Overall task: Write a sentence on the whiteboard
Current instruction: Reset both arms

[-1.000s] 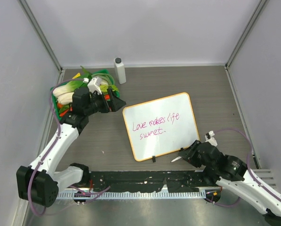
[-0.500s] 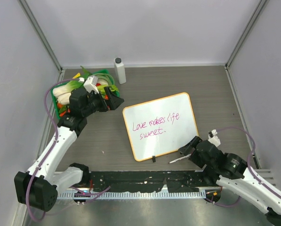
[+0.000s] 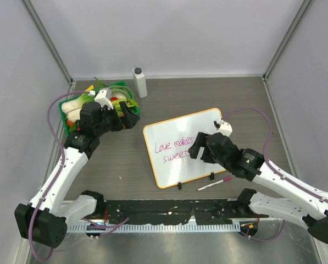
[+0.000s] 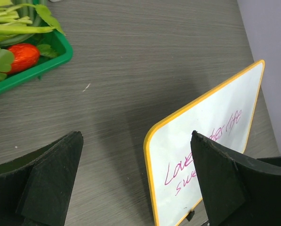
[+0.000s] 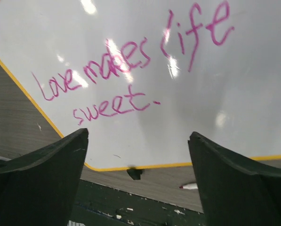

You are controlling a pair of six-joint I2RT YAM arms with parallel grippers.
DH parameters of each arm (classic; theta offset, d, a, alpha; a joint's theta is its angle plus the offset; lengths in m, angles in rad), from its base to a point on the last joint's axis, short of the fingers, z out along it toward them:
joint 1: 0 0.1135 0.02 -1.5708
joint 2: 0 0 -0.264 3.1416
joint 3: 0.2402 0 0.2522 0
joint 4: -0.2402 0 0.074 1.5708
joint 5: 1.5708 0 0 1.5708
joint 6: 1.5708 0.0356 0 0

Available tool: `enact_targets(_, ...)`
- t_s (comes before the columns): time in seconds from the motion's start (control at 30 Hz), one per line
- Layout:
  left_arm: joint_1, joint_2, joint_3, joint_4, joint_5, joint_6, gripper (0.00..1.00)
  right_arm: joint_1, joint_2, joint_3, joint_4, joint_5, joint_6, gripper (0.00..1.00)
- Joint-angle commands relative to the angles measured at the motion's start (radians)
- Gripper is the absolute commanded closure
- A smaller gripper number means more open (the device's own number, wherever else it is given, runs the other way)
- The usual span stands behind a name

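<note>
Right gripper (image 3: 199,149) swings from the near corner to hover over the mid-table whiteboard (image 3: 210,122), jaws spread and empty, sentence (image 5: 131,80) directly beneath; marker (image 3: 214,184) lies by its near edge.

The left arm (image 3: 65,170) and right arm (image 3: 287,184) pair white link shells with black joint housings and black bases (image 3: 40,223). A thin purple cable (image 3: 49,118) loops along each, and a small white block (image 3: 106,99) sits at each wrist. The 2 fingers (image 4: 51,183) of the left gripper (image 4: 135,136) and right gripper (image 5: 139,134) are matte black wedges.
</note>
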Motion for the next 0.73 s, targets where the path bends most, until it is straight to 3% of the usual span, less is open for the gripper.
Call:
enact_targets(0.0, 0.003, -0.045, 0.073, -0.088, -0.104, 0.068, 0.00, -0.004, 0.075, 0.089, 0.257, -0.002, -0.211, 0.01)
enact_targets(0.13, 0.003, -0.066, 0.099, -0.143, -0.146, 0.117, 0.00, -0.041, 0.172, 0.149, 0.370, -0.158, -0.282, 0.00)
enact_targets(0.37, 0.003, -0.131, 0.112, -0.182, -0.226, 0.178, 0.00, -0.156, 0.256, 0.163, 0.557, -0.308, -0.249, 0.00)
enact_targets(0.6, 0.003, -0.172, 0.075, -0.140, -0.265, 0.189, 0.01, -0.303, 0.241, 0.218, 0.614, -0.284, -0.305, 0.01)
enact_targets(0.7, 0.003, -0.157, 0.058, -0.128, -0.342, 0.177, 0.00, -0.325, 0.224, 0.220, 0.637, -0.163, -0.415, 0.01)
